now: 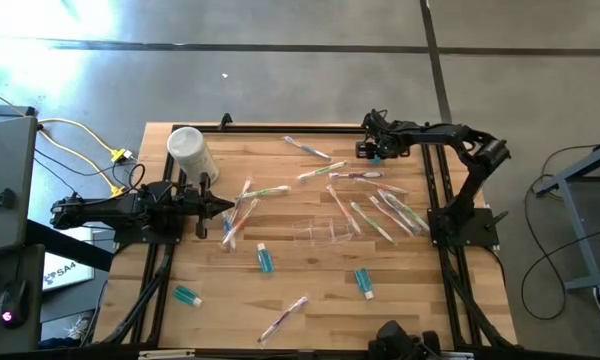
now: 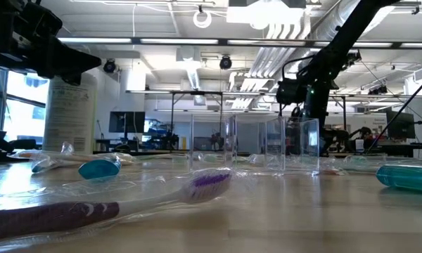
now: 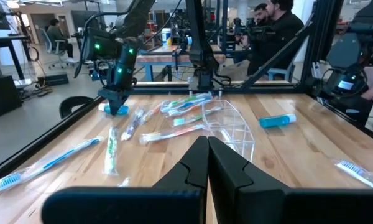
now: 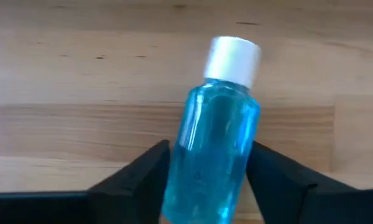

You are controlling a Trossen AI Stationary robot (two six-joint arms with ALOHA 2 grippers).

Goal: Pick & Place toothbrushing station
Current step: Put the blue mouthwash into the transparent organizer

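The toothbrushing station (image 1: 325,232) is a clear plastic holder standing on its base at mid-table, also seen in the low view (image 2: 267,144) and the left wrist view (image 3: 227,124). No gripper touches it. My right gripper (image 4: 208,180) is down at the far right of the table (image 1: 373,152), closing on a small blue bottle (image 4: 214,143) with a white cap (image 4: 233,57). My left gripper (image 3: 206,146) waits shut at the left side (image 1: 230,207), pointing level toward the holder. My right gripper has the blue bottle's body (image 4: 193,168), below the cap, between its two fingers (image 4: 146,171), one on each long side. The fingers come steeply from above and lie across the bottle. The bottle lies on its side on the wood, cap end past the fingertips.
Wrapped toothbrushes (image 1: 375,215) lie scattered around the holder. Three more blue bottles (image 1: 265,260) (image 1: 363,282) (image 1: 187,296) lie toward the near edge. A white tub (image 1: 190,152) stands at the far left. People stand beyond the table (image 3: 280,31).
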